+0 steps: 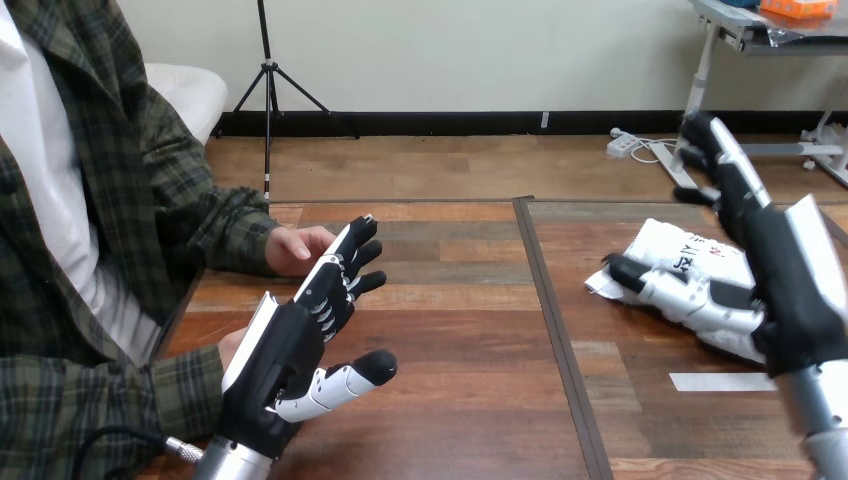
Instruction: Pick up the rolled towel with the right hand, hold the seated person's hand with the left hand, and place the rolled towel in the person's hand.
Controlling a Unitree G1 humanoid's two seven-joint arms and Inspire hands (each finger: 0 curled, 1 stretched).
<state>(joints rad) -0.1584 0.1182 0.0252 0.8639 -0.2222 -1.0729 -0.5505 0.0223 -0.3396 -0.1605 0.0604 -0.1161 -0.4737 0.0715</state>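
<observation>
Aiming to grasp, we spread our right robot hand [790,290] over the rolled towel [688,245]; left robot hand [285,345] open too.

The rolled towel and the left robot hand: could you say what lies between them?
Head view: bare table, crossed by a dark seam, between the left robot hand and rolled towel.

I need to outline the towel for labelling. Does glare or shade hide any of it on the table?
Head view: the light is even, with only a soft sheen on the wooden table and no harsh glare. Head view: the rolled towel is bright and plainly lit. Head view: the right hand covers its near part, and the thumb's white shell merges with the white cloth there.
</observation>
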